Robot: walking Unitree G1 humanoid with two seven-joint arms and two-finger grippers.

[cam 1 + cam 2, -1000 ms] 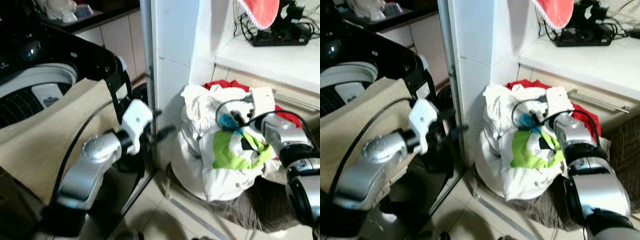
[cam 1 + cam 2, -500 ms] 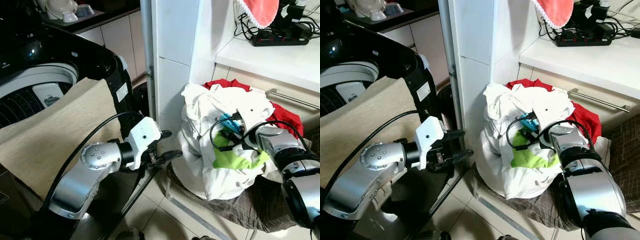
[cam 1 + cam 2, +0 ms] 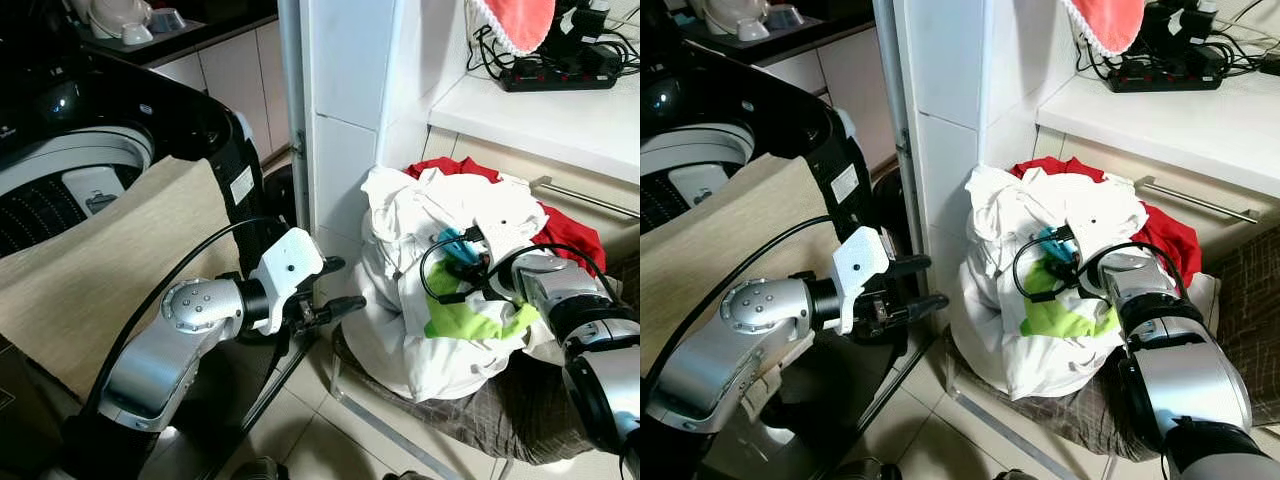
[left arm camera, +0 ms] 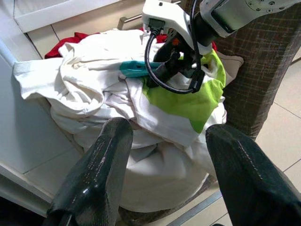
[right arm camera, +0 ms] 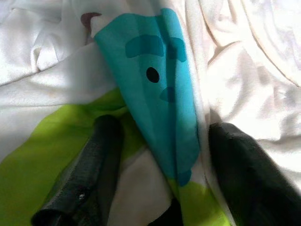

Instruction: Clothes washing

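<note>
The right gripper (image 5: 160,183) is pressing down into the laundry pile (image 3: 420,260), its two black fingers (image 5: 84,174) standing wide apart with a fold of the white garment's teal print (image 5: 155,89) lying between them. One finger is touching the lime-green patch (image 5: 28,174) of the cloth, the other is resting against plain white fabric; the fingers are not yet closed on anything, though the cloth is bunching up between them. Seen from the room, that gripper is buried at the top front of the heap, just beside the teal strip (image 3: 455,243) and above the green patch (image 3: 465,318).

The left gripper (image 3: 335,287) is hanging in the air with its fingers (image 4: 94,174) spread well apart, holding nothing and touching nothing. It is pointing at the pile, which is sitting just beyond its tips against the white tiled wall (image 3: 345,110). A red garment (image 3: 570,235) is peeking out behind the white clothes, on the far side from both grippers. The heap is resting on a brown cloth-covered chair (image 3: 500,410). Behind the left arm, the washing machine (image 3: 70,160) is standing open with a beige cloth (image 3: 100,270) draped over its front edge.
</note>
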